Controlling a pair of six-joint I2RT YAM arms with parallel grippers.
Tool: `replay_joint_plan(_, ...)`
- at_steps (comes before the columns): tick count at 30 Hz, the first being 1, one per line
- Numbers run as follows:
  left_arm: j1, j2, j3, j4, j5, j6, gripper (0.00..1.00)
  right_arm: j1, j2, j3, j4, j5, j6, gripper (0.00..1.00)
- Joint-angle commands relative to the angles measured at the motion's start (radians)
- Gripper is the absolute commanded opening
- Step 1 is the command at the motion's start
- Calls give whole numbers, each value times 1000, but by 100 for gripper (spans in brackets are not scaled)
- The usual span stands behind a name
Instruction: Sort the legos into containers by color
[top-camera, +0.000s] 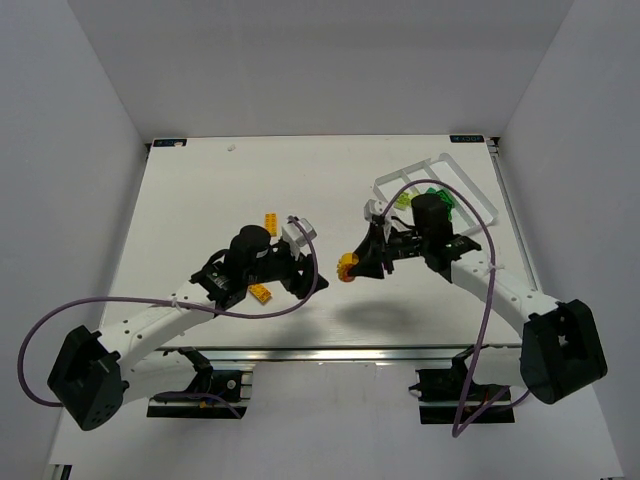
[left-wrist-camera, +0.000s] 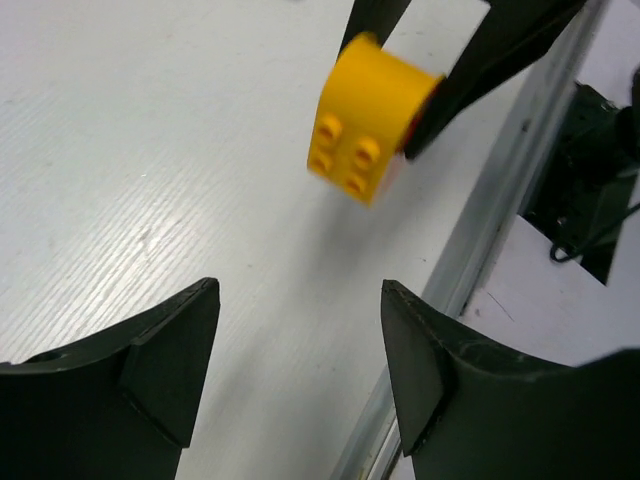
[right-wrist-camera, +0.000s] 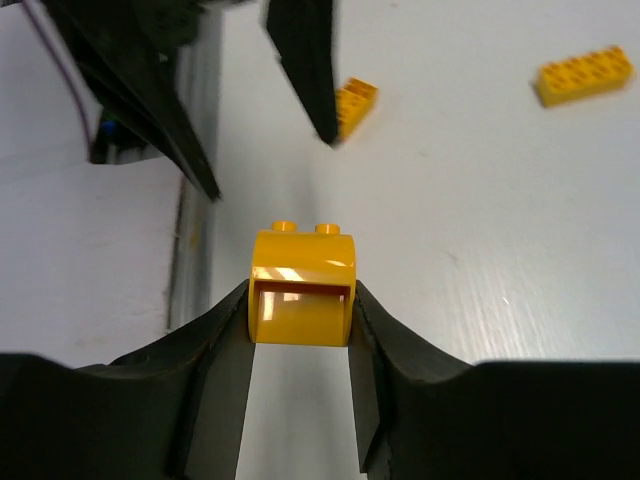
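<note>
Two claws sit close together near mid-counter, tips facing each other. Your right claw (right-wrist-camera: 300, 305) is clamped on the rounded orange brick (right-wrist-camera: 302, 285), one finger on each flat side, two studs showing on the face away from the wrist camera. From above, that brick (top-camera: 346, 267) hangs at the claw tip, well apart from the tray and just right of your left claw (left-wrist-camera: 298, 292). The left claw is spread wide with nothing between its fingers, and it looks straight at the held brick's four-stud face. The brick appears lifted off the white counter (top-camera: 200, 190), with a soft shadow under it. Two flat orange bricks lie loose on the counter: one (top-camera: 268, 221) just beyond the left wrist, one (top-camera: 260, 292) against its near side. The clear tray (top-camera: 470, 178) sits skewed at the far right, partly behind the right arm. Dark green bricks (top-camera: 437, 196) and a lime brick (top-camera: 403, 200) show inside it, but you can't tell which compartment.
</note>
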Motion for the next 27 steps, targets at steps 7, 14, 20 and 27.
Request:
replay_joint_plan(7, 11, -101, 85, -184, -395, -85, 80, -284, -11, 81, -3, 597, 121, 0)
replay_joint_plan(14, 11, -140, 107, -236, -467, -88, 80, -454, 151, 273, 50, 847, 121, 0)
replay_joint_plan(20, 11, -161, 112, -250, -493, -84, 83, -549, 380, 524, -29, 946, 101, 0)
replay_joint_plan(27, 20, -160, 113, -252, -493, -81, 85, -566, 570, 664, -63, 1029, 49, 0)
